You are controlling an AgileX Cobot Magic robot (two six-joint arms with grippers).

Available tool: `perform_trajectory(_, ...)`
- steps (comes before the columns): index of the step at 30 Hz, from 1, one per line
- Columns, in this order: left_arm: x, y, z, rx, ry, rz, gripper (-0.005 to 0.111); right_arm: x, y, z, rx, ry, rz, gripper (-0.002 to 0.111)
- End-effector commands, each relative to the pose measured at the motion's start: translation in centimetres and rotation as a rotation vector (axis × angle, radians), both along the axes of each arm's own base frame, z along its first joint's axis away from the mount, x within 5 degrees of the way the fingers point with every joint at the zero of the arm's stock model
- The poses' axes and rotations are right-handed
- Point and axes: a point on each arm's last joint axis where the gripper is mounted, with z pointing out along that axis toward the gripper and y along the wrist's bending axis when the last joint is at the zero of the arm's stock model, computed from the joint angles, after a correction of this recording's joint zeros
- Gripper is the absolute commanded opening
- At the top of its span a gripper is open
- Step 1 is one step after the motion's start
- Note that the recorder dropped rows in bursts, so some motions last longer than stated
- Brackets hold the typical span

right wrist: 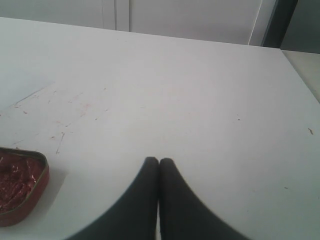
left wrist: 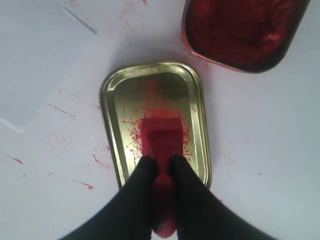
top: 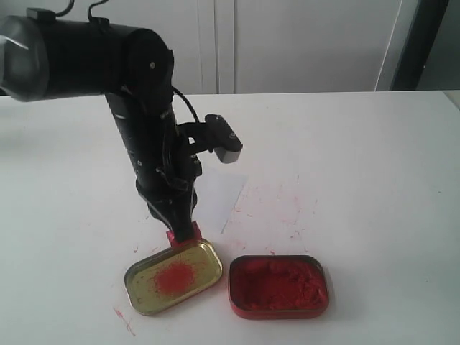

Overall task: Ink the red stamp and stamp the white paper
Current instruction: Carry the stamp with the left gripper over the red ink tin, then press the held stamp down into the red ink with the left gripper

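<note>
My left gripper is shut on the red stamp, whose square head hangs over the gold tin lid with a red smear. In the exterior view the stamp shows just below the black gripper, at the far rim of the lid. The white paper lies flat behind the arm, partly hidden by it; a corner of the sheet shows in the left wrist view. My right gripper is shut and empty above bare tabletop, out of the exterior view.
The red tin of red paste sits to the right of the lid, also seen as a tin and a tin in the wrist views. Red specks mark the white tabletop.
</note>
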Motion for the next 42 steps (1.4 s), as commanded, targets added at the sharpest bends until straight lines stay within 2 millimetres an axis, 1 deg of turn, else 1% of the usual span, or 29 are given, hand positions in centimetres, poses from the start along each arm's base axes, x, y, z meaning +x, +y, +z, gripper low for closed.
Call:
perform_trajectory(1, -0.9, -1.2, 1.6, -0.025, 0.005, -0.018, 0.000, 0.0, 0.0, 0.0, 0.002, -0.016, -0.004, 0.000)
perform_trajectory(4, -1.5, -2.6, 1.8, -0.027, -0.006, -0.058, 0.000, 0.0, 0.0, 0.0, 0.002, -0.016, -0.004, 0.000)
perform_trajectory(8, -2.0, -4.8, 1.5, -0.009, 0.013, -0.114, 0.000, 0.0, 0.0, 0.0, 0.002, -0.016, -0.004, 0.000)
perform_trajectory(9, -2.2, -5.9, 1.1, -0.009, 0.008, -0.141, 0.000, 0.0, 0.0, 0.0, 0.002, -0.016, -0.004, 0.000)
perform_trajectory(10, -2.2, -6.4, 0.8, -0.003, 0.009, -0.152, 0.000, 0.0, 0.0, 0.0, 0.002, -0.016, -0.004, 0.000)
perform_trajectory(13, -2.4, -8.9, -0.3, -0.005, 0.008, -0.196, 0.000, 0.0, 0.0, 0.0, 0.002, -0.016, -0.004, 0.000)
perform_trajectory(14, -2.4, -9.2, -0.4, -0.004, 0.009, -0.199, 0.000, 0.0, 0.0, 0.0, 0.002, -0.016, -0.004, 0.000)
perform_trajectory(15, -2.5, -10.0, -0.7, -0.006, 0.007, -0.212, 0.000, 0.0, 0.0, 0.0, 0.002, -0.016, -0.004, 0.000)
perform_trajectory(17, -2.7, -10.9, -1.3, -0.007, 0.013, -0.229, 0.000, 0.0, 0.0, 0.0, 0.002, -0.016, -0.004, 0.000)
perform_trajectory(21, -3.3, -12.0, -1.9, -0.001, 0.010, -0.278, 0.000, 0.0, 0.0, 0.0, 0.002, -0.016, -0.004, 0.000)
perform_trajectory(25, -3.7, -12.7, -3.4, 0.039, 0.015, -0.306, 0.000, 0.0, 0.0, 0.0, 0.002, -0.016, -0.004, 0.000)
perform_trajectory(27, -3.8, -12.9, -3.8, 0.048, 0.016, -0.311, 0.000, 0.0, 0.0, 0.0, 0.002, -0.016, -0.004, 0.000)
perform_trajectory(34, -4.0, -13.1, -3.9, 0.080, -0.031, -0.340, 0.000, 0.0, 0.0, 0.0, 0.002, -0.016, -0.004, 0.000)
perform_trajectory(42, -3.9, -13.4, -5.3, 0.098, -0.015, -0.341, 0.000, 0.0, 0.0, 0.0, 0.002, -0.016, -0.004, 0.000)
